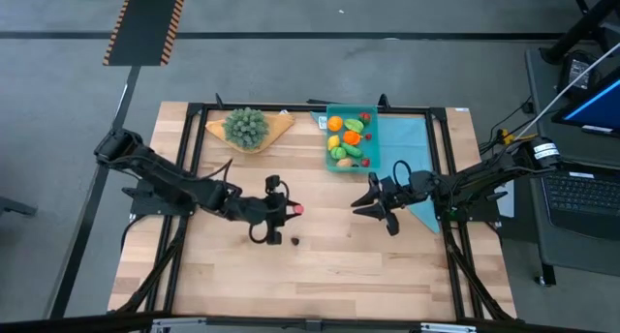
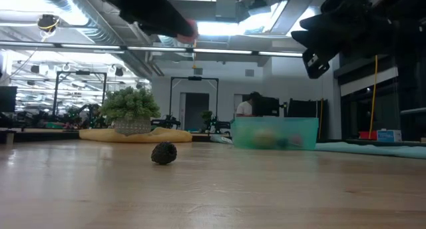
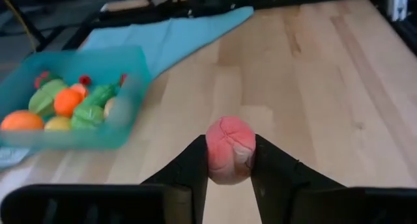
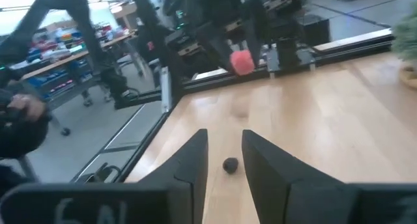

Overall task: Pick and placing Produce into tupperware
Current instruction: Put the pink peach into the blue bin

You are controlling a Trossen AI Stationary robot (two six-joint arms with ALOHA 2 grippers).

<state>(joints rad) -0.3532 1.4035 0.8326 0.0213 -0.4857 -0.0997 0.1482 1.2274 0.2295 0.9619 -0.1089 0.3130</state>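
Left wrist view shows your left gripper (image 3: 229,165) clamped on a pink-red produce piece (image 3: 230,158), held above the wood table (image 1: 320,265) near its middle. Right gripper (image 1: 373,205) hangs just beside the teal tupperware (image 1: 334,163), fingers a narrow gap apart, holding nothing. One dark piece (image 1: 294,242) sits loose on the table; the other produce (image 1: 349,136), except the held piece, is in the tupperware

Overhead, table-level and two wrist cameras share the table (image 1: 320,275).
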